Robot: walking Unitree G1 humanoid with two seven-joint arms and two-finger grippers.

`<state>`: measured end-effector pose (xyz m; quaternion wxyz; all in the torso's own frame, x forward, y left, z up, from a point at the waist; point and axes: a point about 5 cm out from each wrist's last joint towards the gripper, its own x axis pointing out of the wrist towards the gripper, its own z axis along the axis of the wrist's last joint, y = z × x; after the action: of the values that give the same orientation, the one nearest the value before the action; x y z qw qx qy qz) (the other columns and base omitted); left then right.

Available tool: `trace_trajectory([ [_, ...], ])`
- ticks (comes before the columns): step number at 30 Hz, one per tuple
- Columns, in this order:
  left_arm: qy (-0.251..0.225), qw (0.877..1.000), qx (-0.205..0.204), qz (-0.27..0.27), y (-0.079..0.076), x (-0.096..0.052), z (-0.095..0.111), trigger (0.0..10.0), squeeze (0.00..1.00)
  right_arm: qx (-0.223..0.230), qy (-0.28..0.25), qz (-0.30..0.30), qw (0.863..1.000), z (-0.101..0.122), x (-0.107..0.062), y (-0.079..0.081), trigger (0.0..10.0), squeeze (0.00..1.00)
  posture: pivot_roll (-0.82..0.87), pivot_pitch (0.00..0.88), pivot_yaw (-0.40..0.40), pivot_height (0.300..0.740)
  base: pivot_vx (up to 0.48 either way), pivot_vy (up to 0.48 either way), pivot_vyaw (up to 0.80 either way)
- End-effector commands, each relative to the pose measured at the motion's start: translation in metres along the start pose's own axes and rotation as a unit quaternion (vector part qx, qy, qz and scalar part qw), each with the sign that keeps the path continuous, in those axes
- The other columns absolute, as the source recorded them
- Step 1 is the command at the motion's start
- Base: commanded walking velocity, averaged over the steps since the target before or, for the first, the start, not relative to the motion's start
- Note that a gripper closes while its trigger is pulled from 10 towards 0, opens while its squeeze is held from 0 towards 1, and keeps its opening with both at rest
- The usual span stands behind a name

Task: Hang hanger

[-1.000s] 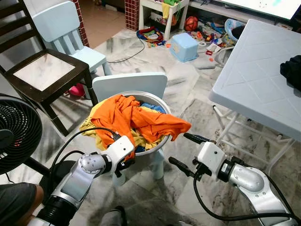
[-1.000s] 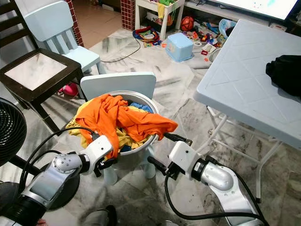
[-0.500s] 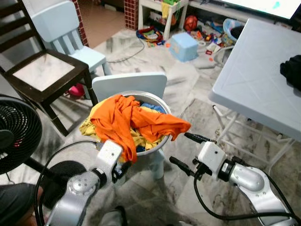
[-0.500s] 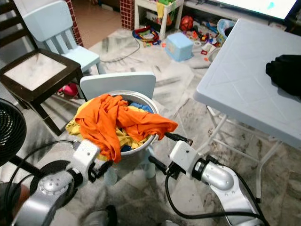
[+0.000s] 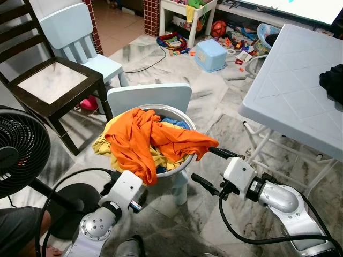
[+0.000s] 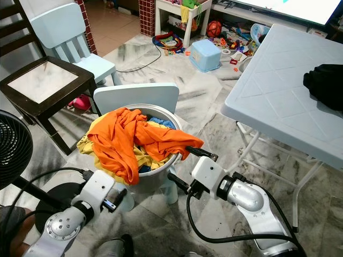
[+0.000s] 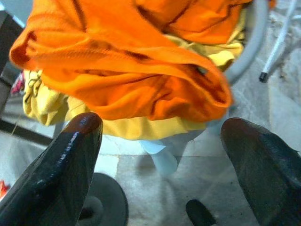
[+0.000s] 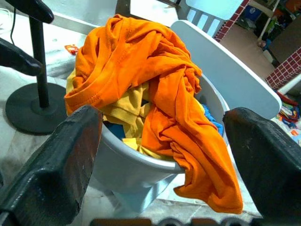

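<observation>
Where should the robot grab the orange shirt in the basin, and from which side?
Grip the fold of the orange shirt that drapes over the basin rim. It hangs free there, clear of the yellow cloth. Probably best from the robot's right, where the open right gripper sits just below that fold.

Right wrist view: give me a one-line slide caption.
Open right tool faces a grey basin heaped with orange shirt and yellow clothes, before a pale blue chair back.
</observation>
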<state>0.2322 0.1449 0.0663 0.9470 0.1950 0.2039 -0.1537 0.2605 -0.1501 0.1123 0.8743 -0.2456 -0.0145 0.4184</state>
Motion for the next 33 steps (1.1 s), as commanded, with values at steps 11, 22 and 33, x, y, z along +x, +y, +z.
trace_trajectory([
  [11,0.040,0.980,-0.191,-0.030,-0.030,0.039,0.018,10.0,0.00,-0.012,0.006,0.001,1.000,0.001,-0.006,-0.004,10.0,0.00,-0.03,0.142,-0.044,0.740,0.000,0.000,0.00],
  [22,0.101,0.967,-0.226,-0.059,-0.050,0.044,0.007,10.0,0.00,-0.018,0.011,-0.004,1.000,0.003,-0.012,-0.007,10.0,0.00,-0.05,0.151,-0.036,0.740,0.000,0.000,0.00],
  [33,0.099,0.958,-0.268,-0.026,-0.042,0.051,0.000,10.0,0.00,-0.018,0.013,-0.006,1.000,0.004,-0.014,-0.009,10.0,0.00,-0.06,0.158,-0.032,0.740,0.000,0.000,0.00],
])
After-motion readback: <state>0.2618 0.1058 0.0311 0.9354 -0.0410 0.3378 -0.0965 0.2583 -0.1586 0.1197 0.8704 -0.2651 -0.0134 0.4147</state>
